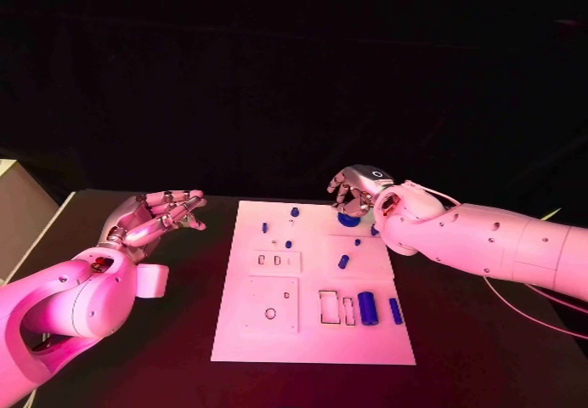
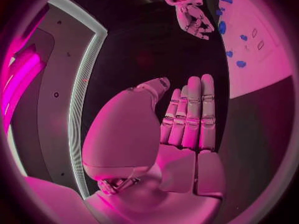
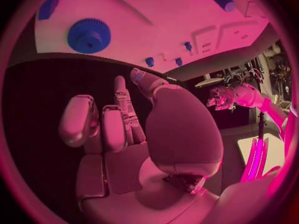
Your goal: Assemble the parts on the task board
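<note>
The task board (image 1: 313,289) lies flat in the middle of the black table (image 1: 490,340), between the two arms; small blue parts lie scattered on it. A round blue gear (image 1: 349,219) sits near the board's far right corner; in the right wrist view the same gear (image 3: 89,35) shows a toothed rim and lies on the white surface, apart from the fingers. Two blue cylinders (image 1: 368,308) lie side by side near the board's near right edge, beside a rectangular slot; smaller blue pegs (image 1: 294,210) stand toward the far edge.

The right hand (image 1: 359,192) hovers over the board's far right corner, just above the gear; its fingers (image 3: 106,122) are partly curled and hold nothing.

The left hand (image 1: 157,217) hangs over the bare table to the left of the board, well apart from it; its fingers (image 2: 193,112) are partly curled and close together, the thumb apart, and nothing is in them.
</note>
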Motion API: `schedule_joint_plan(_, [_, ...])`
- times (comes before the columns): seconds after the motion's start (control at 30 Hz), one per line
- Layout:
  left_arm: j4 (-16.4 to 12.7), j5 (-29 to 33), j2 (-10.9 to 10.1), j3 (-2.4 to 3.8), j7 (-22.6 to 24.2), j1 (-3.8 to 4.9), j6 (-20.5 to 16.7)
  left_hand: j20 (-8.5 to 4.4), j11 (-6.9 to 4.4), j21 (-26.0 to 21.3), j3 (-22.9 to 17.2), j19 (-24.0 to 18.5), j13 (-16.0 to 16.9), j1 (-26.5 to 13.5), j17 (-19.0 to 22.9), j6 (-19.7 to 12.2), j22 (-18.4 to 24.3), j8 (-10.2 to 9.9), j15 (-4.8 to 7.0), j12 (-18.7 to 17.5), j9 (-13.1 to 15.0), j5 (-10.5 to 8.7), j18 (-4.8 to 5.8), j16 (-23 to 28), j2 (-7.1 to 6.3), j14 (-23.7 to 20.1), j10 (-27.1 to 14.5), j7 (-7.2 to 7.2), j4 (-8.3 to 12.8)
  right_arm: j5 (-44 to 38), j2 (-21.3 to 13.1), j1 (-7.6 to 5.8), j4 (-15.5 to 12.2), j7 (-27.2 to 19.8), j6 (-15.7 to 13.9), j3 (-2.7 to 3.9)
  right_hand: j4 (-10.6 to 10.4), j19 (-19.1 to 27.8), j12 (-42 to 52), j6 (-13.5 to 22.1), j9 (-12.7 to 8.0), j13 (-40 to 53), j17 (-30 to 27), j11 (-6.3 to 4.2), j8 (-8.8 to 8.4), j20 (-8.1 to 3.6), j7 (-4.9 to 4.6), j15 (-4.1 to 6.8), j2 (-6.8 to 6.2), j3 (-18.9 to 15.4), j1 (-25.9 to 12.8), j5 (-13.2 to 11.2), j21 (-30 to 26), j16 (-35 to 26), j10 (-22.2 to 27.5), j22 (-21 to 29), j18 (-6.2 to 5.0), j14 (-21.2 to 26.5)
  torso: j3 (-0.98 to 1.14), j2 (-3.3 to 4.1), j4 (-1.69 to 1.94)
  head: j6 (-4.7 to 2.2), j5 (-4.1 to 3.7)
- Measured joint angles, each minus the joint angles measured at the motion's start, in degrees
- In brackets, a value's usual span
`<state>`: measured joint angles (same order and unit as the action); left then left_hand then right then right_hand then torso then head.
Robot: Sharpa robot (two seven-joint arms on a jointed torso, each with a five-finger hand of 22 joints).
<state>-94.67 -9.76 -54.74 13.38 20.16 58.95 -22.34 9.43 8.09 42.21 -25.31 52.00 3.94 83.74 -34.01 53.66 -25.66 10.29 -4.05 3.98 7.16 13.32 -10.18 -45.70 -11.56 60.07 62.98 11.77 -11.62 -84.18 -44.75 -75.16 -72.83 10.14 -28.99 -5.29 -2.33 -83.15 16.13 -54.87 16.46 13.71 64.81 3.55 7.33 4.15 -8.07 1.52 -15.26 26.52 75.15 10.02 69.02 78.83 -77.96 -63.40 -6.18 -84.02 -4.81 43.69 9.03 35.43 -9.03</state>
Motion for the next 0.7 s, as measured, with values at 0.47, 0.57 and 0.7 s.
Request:
schedule_joint_plan(0.47, [0.7, 0.01, 0.54, 0.0, -0.08, -0.35, 0.35, 0.19, -0.31, 0.71, -0.17, -0.61, 0.33, 0.0, 0.08, 0.21, -0.56, 0.0, 0.13, 0.66, 0.08, 0.0, 0.0, -0.79, 0.0, -0.29, 1.35, -0.21, 0.17, 9.41, -4.36, 0.15, -0.14, -0.32, 3.35, 0.02, -6.17, -0.85, 63.83, 2.06, 0.4, 61.09, 10.17, -0.06, 3.12, 0.39, -0.9, -0.62, 1.77, -12.19, 2.2, 1.19, 11.45, 8.56, -6.11, -11.55, 2.7, -0.09, 0.7, -0.25, -0.92, -0.11, -0.32])
schedule_joint_plan(0.57, [0.76, 0.01, 0.6, 0.0, -0.09, -0.38, 0.39, 0.18, -0.31, 0.74, -0.16, -0.62, 0.33, 0.0, 0.08, 0.21, -0.62, 0.0, 0.13, 0.66, 0.08, 0.0, 0.01, -0.79, 0.0, -0.29, 1.35, -0.21, 0.17, 9.7, -3.79, 0.27, 0.6, -0.08, 4.04, 0.02, -7.52, -0.85, 67.54, 2.69, 0.4, 61.24, 10.17, 0.19, 3.52, 0.81, -1.14, -0.82, 2.11, -13.84, 2.55, 1.19, 13.14, 9.5, -6.01, -11.55, 3.57, 0.08, 0.7, -0.25, -0.9, -0.1, -0.48])
schedule_joint_plan(0.7, [0.85, 0.01, 0.69, 0.0, -0.1, -0.44, 0.44, -0.02, -0.31, 0.93, -0.16, -0.81, 0.33, 0.0, 0.08, 0.21, -0.69, 0.0, 0.13, 0.66, 0.07, 0.0, 0.0, -0.79, 0.0, -0.29, 1.35, -0.21, 0.17, 10.06, -2.51, 0.46, 1.85, 0.41, 4.97, 0.02, -8.85, -0.85, 70.61, 3.29, 0.4, 61.24, 10.17, 0.57, 3.96, 1.04, -1.33, -1.21, 2.49, -15.62, 2.92, 1.43, 14.78, 10.08, -6.06, -11.55, 3.57, 0.1, 0.67, -0.23, -0.75, -0.01, -0.65])
